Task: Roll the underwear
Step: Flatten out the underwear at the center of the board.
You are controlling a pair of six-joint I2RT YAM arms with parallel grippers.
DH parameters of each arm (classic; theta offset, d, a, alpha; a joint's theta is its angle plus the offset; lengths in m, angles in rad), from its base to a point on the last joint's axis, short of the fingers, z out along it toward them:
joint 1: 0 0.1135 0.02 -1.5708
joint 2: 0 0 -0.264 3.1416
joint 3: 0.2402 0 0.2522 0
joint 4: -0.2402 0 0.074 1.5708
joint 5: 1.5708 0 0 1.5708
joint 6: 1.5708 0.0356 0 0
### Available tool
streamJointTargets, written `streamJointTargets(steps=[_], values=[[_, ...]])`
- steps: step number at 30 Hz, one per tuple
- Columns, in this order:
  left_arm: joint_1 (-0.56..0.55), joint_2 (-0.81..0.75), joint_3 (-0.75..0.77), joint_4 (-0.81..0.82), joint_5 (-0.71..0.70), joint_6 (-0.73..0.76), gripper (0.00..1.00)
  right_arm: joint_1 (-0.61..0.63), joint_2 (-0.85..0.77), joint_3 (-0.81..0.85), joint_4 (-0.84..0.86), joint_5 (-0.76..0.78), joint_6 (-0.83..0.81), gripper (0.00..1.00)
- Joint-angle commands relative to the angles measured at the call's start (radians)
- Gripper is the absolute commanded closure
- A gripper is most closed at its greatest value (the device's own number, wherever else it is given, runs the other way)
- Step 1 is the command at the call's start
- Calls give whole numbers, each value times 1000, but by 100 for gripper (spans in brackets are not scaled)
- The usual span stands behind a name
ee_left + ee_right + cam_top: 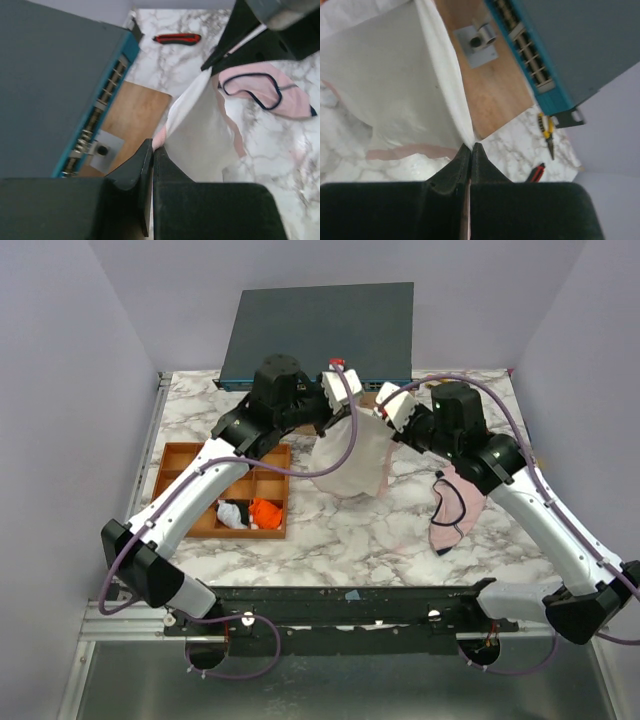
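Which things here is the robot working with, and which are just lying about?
Job: cream underwear, held by left gripper and right gripper; pink underwear; orange underwear in the tray.
Lying about: grey box, red knife, pliers, wooden board.

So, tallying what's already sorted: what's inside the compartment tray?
Black-and-white cloth and an orange garment lie in near compartments of the tray; the left arm covers parts of the others.

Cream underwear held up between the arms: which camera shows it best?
The top external view: nearly the whole cream underwear hangs there between the left gripper and right gripper, over the table. The left wrist view shows both pinched corners, the right wrist view only its own and part of the cloth.
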Motion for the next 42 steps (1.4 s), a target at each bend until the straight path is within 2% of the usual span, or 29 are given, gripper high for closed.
streamJointTargets(steps=[1, 4, 7, 14, 19, 21, 23, 26, 27, 29, 32, 36, 39, 42], values=[[32, 66, 164, -45, -79, 13, 100, -7, 50, 116, 62, 121, -58, 99], [32, 35, 119, -1, -95, 20, 100, -7, 38, 135, 78, 115, -54, 99], [32, -31, -34, 76, -101, 20, 100, -7, -20, 68, 87, 51, -54, 99], [-34, -171, -465, 179, 36, 29, 100, -17, -200, -294, -11, -255, -33, 99], [-146, -154, -652, 158, 136, 115, 100, -17, -283, -582, -69, -362, -48, 96], [-181, -127, -659, 111, 155, 158, 100, -18, -311, -638, -112, -411, -46, 92], [-198, -93, -633, 45, 181, 186, 100, -18, -326, -662, -146, -436, -46, 81], [-206, -47, -584, -50, 231, 185, 92, -17, -350, -657, -176, -443, -38, 70], [-210, -35, -573, -77, 244, 193, 87, -17, -355, -650, -188, -443, -36, 57], [-224, -26, -561, -136, 249, 219, 78, -18, -361, -638, -192, -439, -36, 46], [-231, -39, -572, -184, 237, 253, 72, -18, -373, -635, -141, -386, -19, 45], [-231, -77, -592, -272, 184, 302, 59, -17, -363, -652, -5, -234, 23, 45], [-231, -106, -606, -332, 117, 330, 56, -18, -321, -670, 98, -171, 47, 45], [-230, -140, -623, -303, 49, 310, 55, -17, -242, -683, 199, -102, 60, 45]])
